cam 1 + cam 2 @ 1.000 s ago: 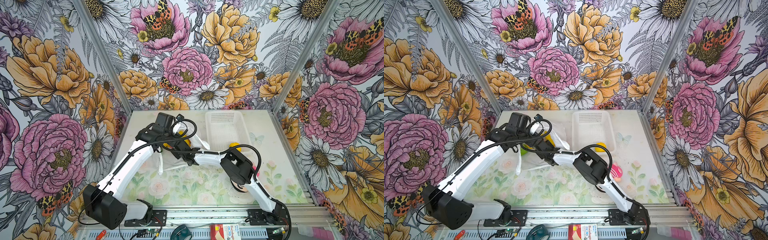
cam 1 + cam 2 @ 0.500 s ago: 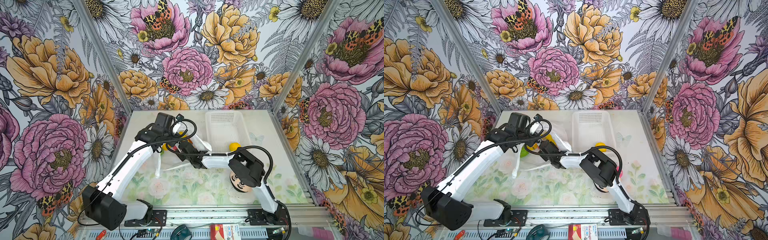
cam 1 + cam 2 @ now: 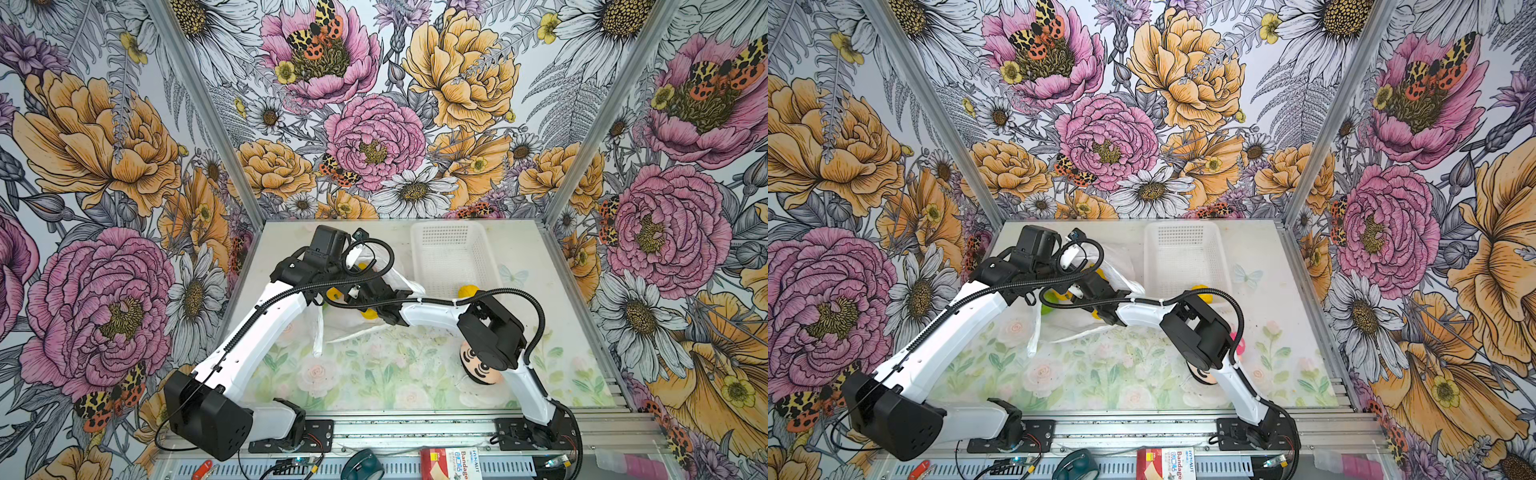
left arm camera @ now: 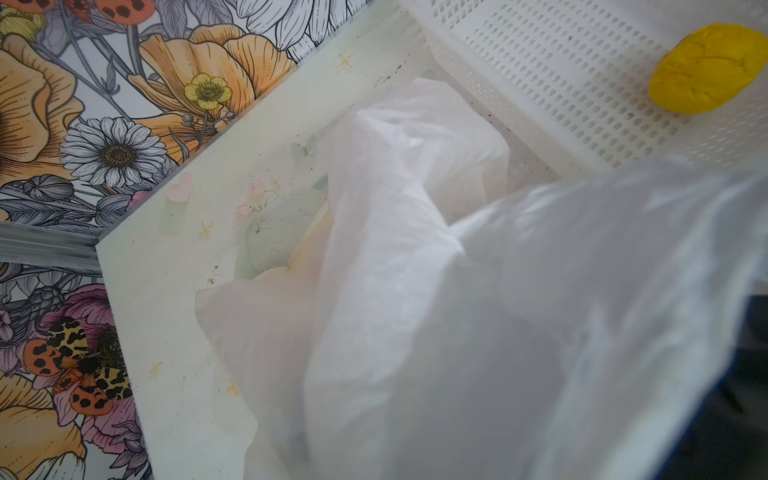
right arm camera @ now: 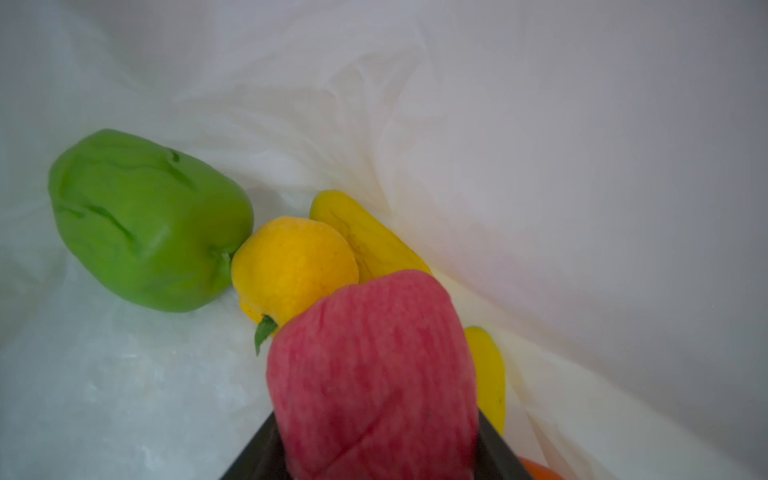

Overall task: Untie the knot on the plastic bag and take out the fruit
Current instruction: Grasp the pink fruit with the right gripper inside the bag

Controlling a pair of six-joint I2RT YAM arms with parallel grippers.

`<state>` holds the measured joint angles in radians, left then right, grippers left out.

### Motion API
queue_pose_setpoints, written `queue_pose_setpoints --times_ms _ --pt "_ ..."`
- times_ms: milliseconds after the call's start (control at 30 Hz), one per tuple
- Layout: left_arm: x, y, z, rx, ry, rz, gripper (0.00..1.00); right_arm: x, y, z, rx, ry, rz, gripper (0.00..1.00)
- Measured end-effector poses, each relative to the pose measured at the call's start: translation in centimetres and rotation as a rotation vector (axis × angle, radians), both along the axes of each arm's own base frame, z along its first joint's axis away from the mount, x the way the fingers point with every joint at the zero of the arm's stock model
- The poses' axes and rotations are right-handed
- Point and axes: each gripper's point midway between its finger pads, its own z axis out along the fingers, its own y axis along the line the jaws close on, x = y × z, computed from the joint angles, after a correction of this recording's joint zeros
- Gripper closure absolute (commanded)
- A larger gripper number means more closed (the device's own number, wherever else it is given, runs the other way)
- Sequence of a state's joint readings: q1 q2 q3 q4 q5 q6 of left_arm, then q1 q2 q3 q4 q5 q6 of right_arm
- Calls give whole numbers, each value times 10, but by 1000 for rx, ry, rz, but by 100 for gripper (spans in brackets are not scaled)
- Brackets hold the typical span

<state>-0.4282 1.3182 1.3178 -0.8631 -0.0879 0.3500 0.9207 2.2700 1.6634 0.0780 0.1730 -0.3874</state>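
While left claw point(image 3: 352, 262) pinches bag point(image 4: 415, 291) | right claw point(image 5: 376, 453) grips pink-red fruit point(image 5: 370, 365)

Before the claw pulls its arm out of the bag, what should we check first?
1. Bag untied and open: ok.
2. Right claw gripping the red apple: ok.
3. Left claw holding the bag up: ok.
4. Round yellow fruit touching the apple: cannot tell.
5. Basket has room beside the lumpy yellow fruit: ok.
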Motion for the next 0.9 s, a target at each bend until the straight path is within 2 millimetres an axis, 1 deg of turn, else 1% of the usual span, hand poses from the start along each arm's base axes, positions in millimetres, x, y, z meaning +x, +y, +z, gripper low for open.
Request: queue_pose_setpoints --times_ms 33,67,133,167,300,367,400,500,567,733,900 --pt "0 0 0 0 -1 0 100 4 2 2 -11 -13 10 95" --pt "0 0 1 -1 -2 0 100 10 4 3 -25 -32 18 97" --pt "0 0 2 -2 -6 1 100 19 3 -1 -55 -53 25 99" --pt "0 1 2 -1 -9 4 100 24 2 -6 -76 -61 27 100" --pt "-1 0 5 -9 -13 -3 100 41 -1 -35 -174 -96 32 99" --pt "-2 -1 5 -12 -13 -6 100 49 -1 -46 -218 -124 34 100" --pt "-2 -1 5 -12 -14 -5 100 54 1 -46 -236 -149 34 100" --pt "-2 -1 6 -12 -14 -4 100 73 10 -38 -275 -245 20 100" --pt "-2 0 6 -13 -15 -4 100 80 16 -36 -297 -301 14 100" --pt "-1 1 6 -16 -15 -1 100 90 24 -28 -317 -416 4 100" --pt "-2 3 9 -33 -18 -1 100 106 29 -18 -313 -517 -45 100"
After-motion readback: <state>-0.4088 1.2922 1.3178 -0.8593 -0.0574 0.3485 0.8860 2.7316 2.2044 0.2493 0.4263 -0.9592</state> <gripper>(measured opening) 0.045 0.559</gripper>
